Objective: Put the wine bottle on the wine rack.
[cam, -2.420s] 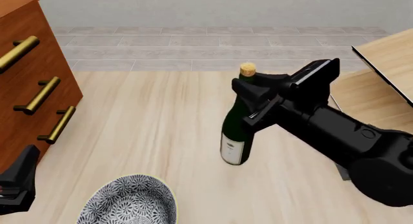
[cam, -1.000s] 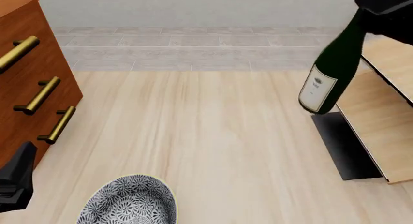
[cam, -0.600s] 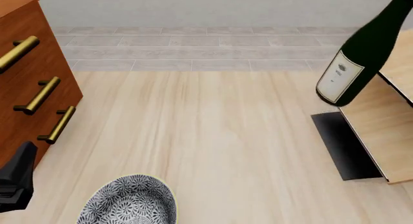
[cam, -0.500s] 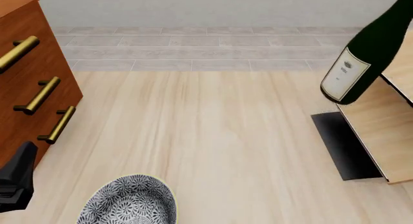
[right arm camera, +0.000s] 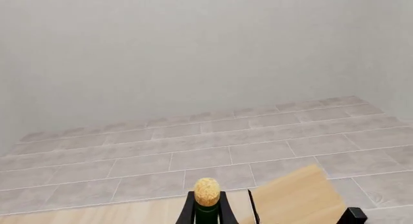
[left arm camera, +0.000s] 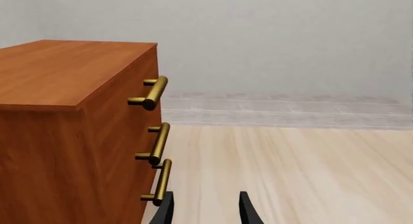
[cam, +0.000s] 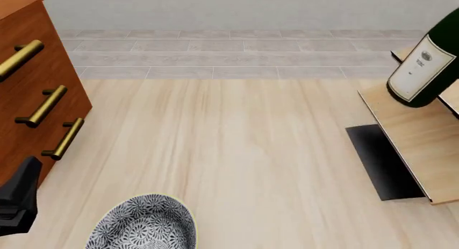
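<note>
The wine bottle (cam: 424,66), dark green with a white label, hangs tilted at the far right of the front view, its base over the slanted tan panel of the wine rack (cam: 416,133). Its upper part runs out of that picture. In the right wrist view its tan cork (right arm camera: 206,191) and neck stand between the fingers (right arm camera: 187,210) of my right gripper (right arm camera: 206,213), which is shut on the neck, with a rack panel (right arm camera: 297,195) just beyond. My left gripper (left arm camera: 205,212) is open beside the cabinet and holds nothing; in the front view it sits at the lower left (cam: 18,200).
A reddish-brown drawer cabinet (cam: 36,82) with brass handles (left arm camera: 154,91) stands at the left. A patterned bowl (cam: 143,225) lies near the front edge. The rack's black base plate (cam: 380,160) lies flat on the table at the right.
The bottle has moved right and farther back, from above the table to above the rack's panel. The left arm has not moved.
</note>
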Robot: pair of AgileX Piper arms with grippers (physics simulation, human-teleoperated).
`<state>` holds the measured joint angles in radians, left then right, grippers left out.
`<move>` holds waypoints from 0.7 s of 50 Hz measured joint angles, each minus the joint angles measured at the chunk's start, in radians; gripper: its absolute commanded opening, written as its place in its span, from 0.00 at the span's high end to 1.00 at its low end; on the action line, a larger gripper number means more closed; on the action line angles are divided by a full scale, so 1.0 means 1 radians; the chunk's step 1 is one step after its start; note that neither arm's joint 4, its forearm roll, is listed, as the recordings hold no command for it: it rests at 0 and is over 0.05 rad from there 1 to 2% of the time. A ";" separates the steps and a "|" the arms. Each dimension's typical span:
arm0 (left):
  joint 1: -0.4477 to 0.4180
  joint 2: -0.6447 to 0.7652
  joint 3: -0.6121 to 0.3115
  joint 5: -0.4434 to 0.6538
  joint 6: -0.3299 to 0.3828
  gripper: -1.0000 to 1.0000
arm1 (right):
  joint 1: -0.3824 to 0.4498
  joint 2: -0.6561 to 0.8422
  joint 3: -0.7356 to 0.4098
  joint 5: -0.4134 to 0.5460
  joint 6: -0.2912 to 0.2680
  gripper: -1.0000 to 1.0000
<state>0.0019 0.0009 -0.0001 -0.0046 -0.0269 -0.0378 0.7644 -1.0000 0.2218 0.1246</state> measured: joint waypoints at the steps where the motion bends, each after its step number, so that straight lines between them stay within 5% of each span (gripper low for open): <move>1: 0.000 0.000 0.000 0.000 0.000 0.00 | -0.004 -0.001 -0.002 0.003 0.000 1.00; 35: 0.004 0.000 0.000 0.005 -0.002 0.00 | -0.158 0.008 -0.060 0.072 0.067 1.00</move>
<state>0.0060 0.0005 -0.0001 0.0005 -0.0289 -0.1955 0.7721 -1.0602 0.2934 0.1911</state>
